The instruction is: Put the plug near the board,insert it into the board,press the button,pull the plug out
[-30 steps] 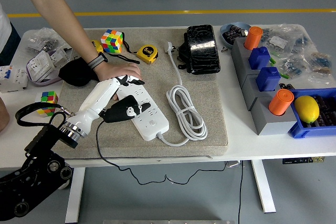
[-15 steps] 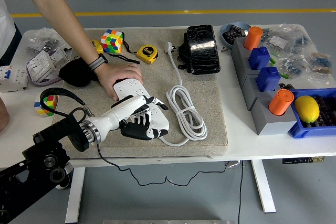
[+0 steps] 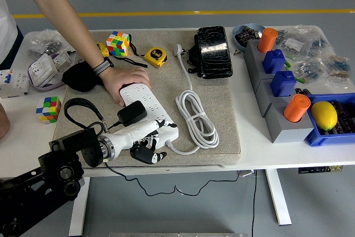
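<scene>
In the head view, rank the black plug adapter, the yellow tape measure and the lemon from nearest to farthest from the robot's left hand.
From the left hand:
1. Black plug adapter, on the power strip, just above the hand.
2. Yellow tape measure, farther back on the mat, near the Rubik's cube.
3. Lemon, in the blue bin at far right.

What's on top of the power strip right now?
On the power strip: a black plug, a person's hand on its far end, the left hand over its near end.

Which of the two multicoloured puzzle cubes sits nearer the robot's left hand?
The smaller multicoloured puzzle cube on the bare white table, left of the mat; the bigger one sits far back.
</scene>
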Tool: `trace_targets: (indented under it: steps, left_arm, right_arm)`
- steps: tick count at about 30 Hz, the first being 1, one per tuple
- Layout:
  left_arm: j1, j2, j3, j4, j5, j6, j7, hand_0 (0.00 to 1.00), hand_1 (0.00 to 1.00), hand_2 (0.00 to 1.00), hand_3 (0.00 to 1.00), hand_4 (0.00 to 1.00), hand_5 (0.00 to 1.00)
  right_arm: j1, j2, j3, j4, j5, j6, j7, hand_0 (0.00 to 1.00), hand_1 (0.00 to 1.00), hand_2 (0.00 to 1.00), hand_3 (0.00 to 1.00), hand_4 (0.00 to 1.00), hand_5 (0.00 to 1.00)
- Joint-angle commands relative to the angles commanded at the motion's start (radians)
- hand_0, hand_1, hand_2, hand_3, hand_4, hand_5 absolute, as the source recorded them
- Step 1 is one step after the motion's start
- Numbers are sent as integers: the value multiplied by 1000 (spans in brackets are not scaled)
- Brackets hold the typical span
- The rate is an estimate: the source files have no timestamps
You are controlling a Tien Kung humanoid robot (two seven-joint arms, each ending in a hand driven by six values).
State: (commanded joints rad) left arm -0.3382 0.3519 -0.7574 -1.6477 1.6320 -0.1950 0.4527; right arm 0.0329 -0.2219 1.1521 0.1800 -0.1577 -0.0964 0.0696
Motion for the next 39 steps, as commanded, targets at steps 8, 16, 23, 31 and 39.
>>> trace_targets:
  steps: [8,16,23,31,39]
  left_arm:
    - [-1,-5,-2,46,38,-1,9,65,101,163,922,656,2]
    - [10,0,-8,56,51,-11,22,64,100,163,910,662,2]
    - [23,10,-16,54,54,-6,16,63,99,162,902,684,2]
    - [22,9,-4,61,55,-18,23,63,98,161,890,704,2]
    - [23,8,-5,66,55,-29,30,64,98,162,880,687,2]
  right_arm:
    - [1,0,4,0,-2,-1,3,495,585,541,510,844,360]
    - [1,-1,8,0,-6,0,5,494,583,541,510,844,360]
    - [0,-1,6,0,-7,-1,6,494,583,541,509,844,360]
    - [1,-1,13,0,-12,-1,7,495,583,541,510,844,360]
    - [0,-1,11,0,-10,-2,7,494,583,541,510,844,360]
